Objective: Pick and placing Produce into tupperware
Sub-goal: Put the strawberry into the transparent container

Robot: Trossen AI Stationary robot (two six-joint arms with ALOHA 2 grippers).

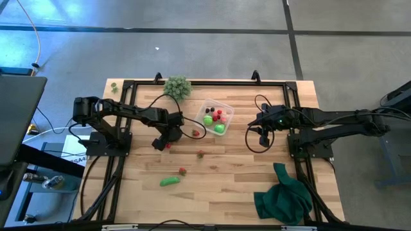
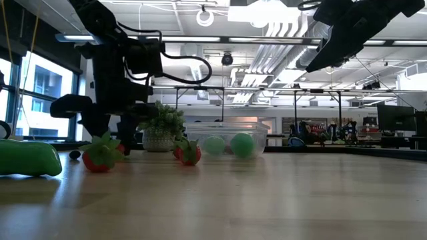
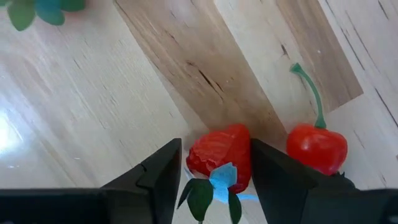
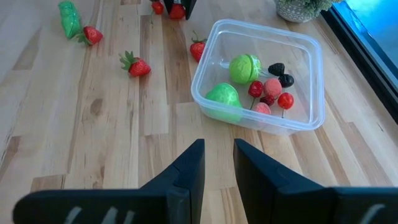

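Furthest left on the table [image 1: 212,192] lay the green oblong piece [image 1: 169,181], with a strawberry [image 1: 182,171] just beside it; both looked like light, hard, smooth plastic, and the oblong one would be best taken across its narrow middle. The left gripper [image 3: 214,171] was down at the tabletop, its fingers [image 3: 163,171] apart and standing either side of a strawberry [image 3: 221,158], close to its flanks but not visibly pressing, so I judged the grip not yet made. That berry seemed stiff and a little slippery, best pinched across its wide body below the leaves. A cherry [image 3: 316,146] sat just beside it, its thin stem [image 3: 313,93] too flimsy to hold by. Two more strawberries [image 1: 196,133] [image 1: 201,154] lay loose on the wood. The clear tub [image 4: 311,68] stood near the potted plant [image 1: 177,86] and held two green round pieces [image 4: 244,67] [image 4: 222,98], several small red berries [image 4: 267,93] and dark ones [image 4: 281,74], with room left. The right gripper [image 4: 217,165] hung above the table well clear of the tub, holding nothing, its fingers a narrow gap apart
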